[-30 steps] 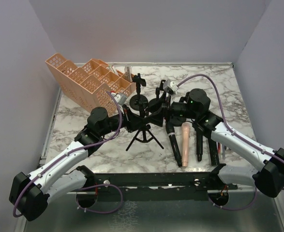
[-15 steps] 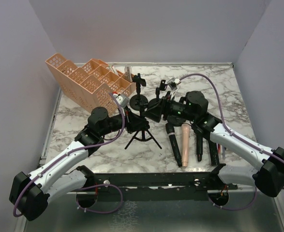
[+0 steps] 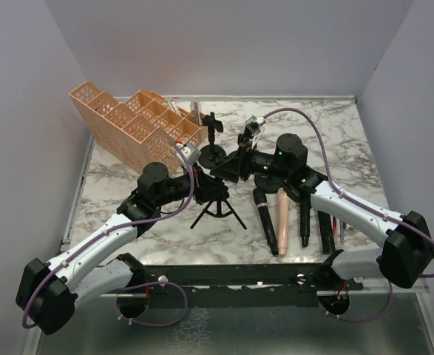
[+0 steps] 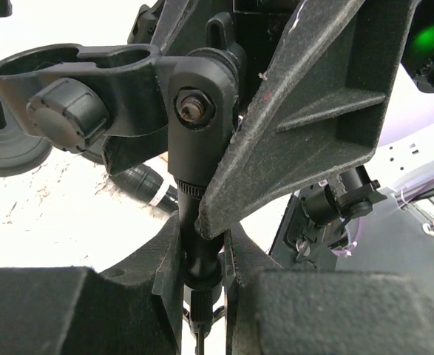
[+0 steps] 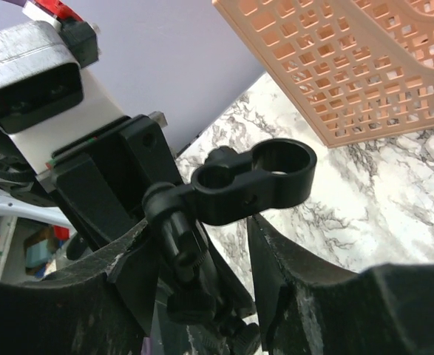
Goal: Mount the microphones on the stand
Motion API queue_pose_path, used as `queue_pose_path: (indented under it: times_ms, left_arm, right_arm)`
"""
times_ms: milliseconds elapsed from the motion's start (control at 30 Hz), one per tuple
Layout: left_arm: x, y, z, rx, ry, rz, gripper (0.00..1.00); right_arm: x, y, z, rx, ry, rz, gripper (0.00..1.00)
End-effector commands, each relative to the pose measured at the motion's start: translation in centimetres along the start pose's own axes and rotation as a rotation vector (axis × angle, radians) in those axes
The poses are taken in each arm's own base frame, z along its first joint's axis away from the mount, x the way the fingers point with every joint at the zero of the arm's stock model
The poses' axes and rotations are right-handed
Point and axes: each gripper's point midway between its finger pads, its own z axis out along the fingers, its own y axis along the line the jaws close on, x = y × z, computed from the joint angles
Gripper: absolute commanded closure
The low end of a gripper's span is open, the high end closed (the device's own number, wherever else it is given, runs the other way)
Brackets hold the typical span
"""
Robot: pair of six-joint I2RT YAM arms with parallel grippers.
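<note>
A black tripod stand [image 3: 218, 208] stands at the table's middle. My left gripper [image 3: 200, 187] is shut on its upright post [image 4: 199, 244], seen between the jaws in the left wrist view. The stand's ring clip [image 4: 76, 81] sits on a swivel joint at the top. My right gripper [image 3: 230, 168] is open, with its fingers on either side of that clip [image 5: 265, 181] and its knob. Two black microphones [image 3: 265, 214] [image 3: 304, 222] and a pink microphone [image 3: 283, 218] lie on the table right of the stand.
An orange mesh basket [image 3: 131, 118] stands at the back left and shows in the right wrist view [image 5: 364, 66]. A second black stand with a round base [image 3: 213, 151] is behind the tripod. A flat black piece [image 3: 325, 231] lies right of the microphones.
My right gripper has moved left and in over the tripod stand's clip, so its fingers now straddle it. My left gripper has kept its hold on the post.
</note>
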Motion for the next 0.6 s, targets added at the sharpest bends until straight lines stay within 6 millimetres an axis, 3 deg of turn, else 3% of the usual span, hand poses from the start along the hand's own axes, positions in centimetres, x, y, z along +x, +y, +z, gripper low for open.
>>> queue_pose_path:
  times_ms: [0,267,567]
  left_arm:
    - [-1.0,-1.4,0.0,0.065,-0.016,0.037,1.00]
    - [-0.2,-0.5,0.3,0.037,0.008,0.034,1.00]
    - [1.6,1.9,0.3,-0.064,0.045,0.007,1.00]
  right_arm:
    - [-2.5,1.4,0.4,-0.043,-0.073,-0.022,0.53]
    - [-5.6,1.2,0.5,0.021,-0.187,-0.009,0.75]
    - [-10.1,1.2,0.1,0.114,-0.304,-0.053,0.81]
